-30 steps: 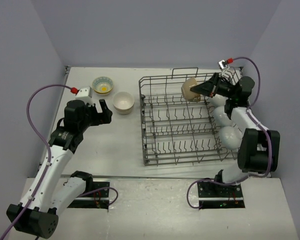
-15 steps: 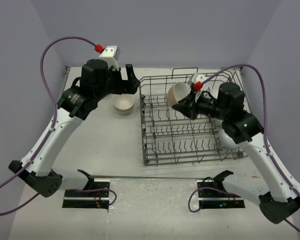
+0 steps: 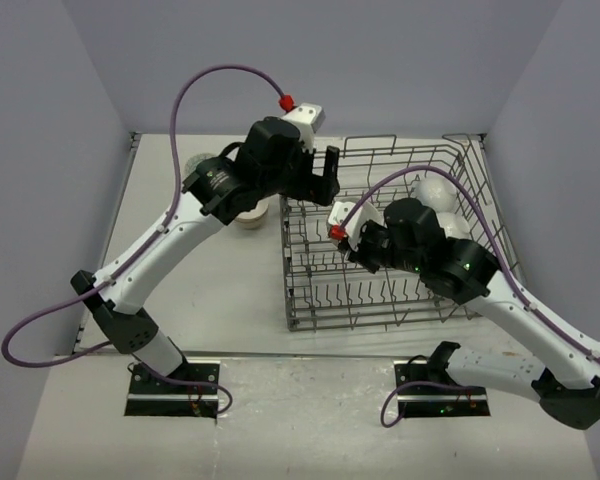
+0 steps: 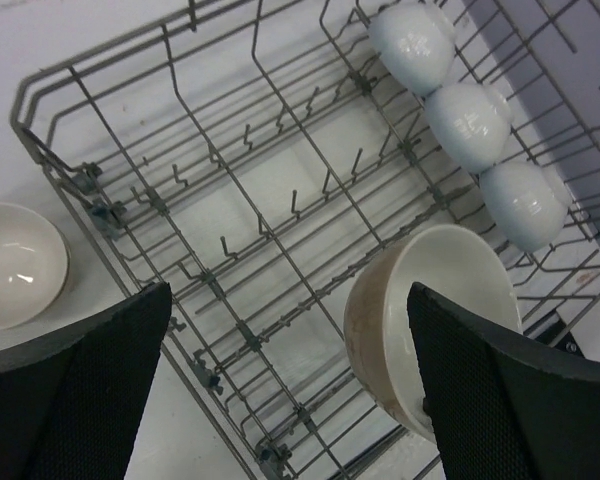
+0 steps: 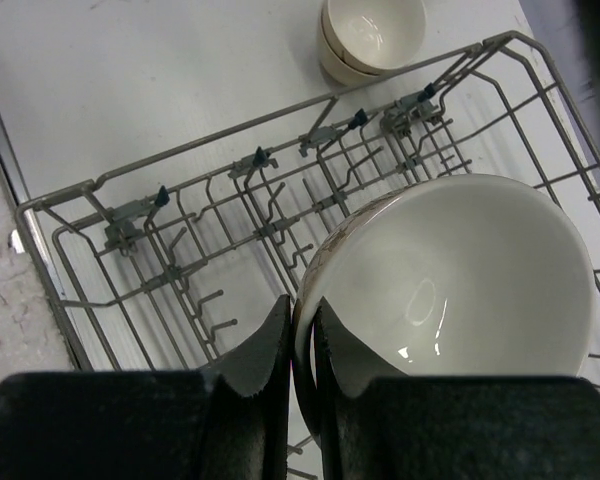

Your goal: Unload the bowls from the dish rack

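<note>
My right gripper (image 5: pixel 302 310) is shut on the rim of a beige bowl (image 5: pixel 450 290) with a white inside, holding it tilted above the middle of the grey wire dish rack (image 3: pixel 310 300). In the top view the right gripper (image 3: pixel 355 245) hides that bowl. My left gripper (image 4: pixel 288 300) is open and empty, high over the rack's back left (image 3: pixel 320 180). The held bowl (image 4: pixel 430 265) shows beside its right finger. Three white bowls (image 4: pixel 468 120) stand in a row on the rack's right side.
Two stacked cream bowls (image 5: pixel 372 30) stand on the table left of the rack; they also show in the left wrist view (image 4: pixel 15 265). A patterned bowl (image 3: pixel 202 160) peeks out behind the left arm. The rack's rim (image 5: pixel 210 140) and tines stand up below both grippers.
The left arm has swung right and forward, over the rack's back-left corner. The right arm has carried the beige bowl left and down over the rack's middle.
</note>
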`<state>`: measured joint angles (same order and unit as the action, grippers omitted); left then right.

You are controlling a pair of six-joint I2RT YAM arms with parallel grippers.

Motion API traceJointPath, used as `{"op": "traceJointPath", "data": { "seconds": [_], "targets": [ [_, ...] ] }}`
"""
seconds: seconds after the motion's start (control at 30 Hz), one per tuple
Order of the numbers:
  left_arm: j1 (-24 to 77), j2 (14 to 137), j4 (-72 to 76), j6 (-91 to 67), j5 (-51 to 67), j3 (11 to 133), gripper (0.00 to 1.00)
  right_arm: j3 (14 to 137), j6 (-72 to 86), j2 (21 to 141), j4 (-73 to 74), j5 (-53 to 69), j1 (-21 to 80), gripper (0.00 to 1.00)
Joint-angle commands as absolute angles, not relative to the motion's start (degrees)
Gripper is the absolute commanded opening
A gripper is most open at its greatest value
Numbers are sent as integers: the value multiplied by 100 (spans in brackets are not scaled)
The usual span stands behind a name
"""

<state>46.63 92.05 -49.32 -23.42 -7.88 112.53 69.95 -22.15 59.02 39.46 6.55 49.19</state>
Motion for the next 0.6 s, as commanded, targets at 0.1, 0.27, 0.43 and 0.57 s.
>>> {"op": "traceJointPath", "data": {
  "seconds": [0.1, 0.27, 0.43, 0.57],
  "targets": [
    [4948, 9053, -4615, -2382, 104, 10539, 97, 7365, -2523, 5915, 3568, 167, 4975, 0],
    [5018, 9219, -4658, -2391, 26, 10424, 91, 7541, -2470, 6082, 3639, 18, 5027, 0],
    [5080, 9518, -4965, -2364, -703, 10502, 47, 7559, -2452, 6064, 3437, -263, 5167, 0],
    [5142, 9772, -5150, -2338, -1001, 10661, 29, 7576, -2505, 6284, 3322, -834, 5387, 0]
  ]
}}
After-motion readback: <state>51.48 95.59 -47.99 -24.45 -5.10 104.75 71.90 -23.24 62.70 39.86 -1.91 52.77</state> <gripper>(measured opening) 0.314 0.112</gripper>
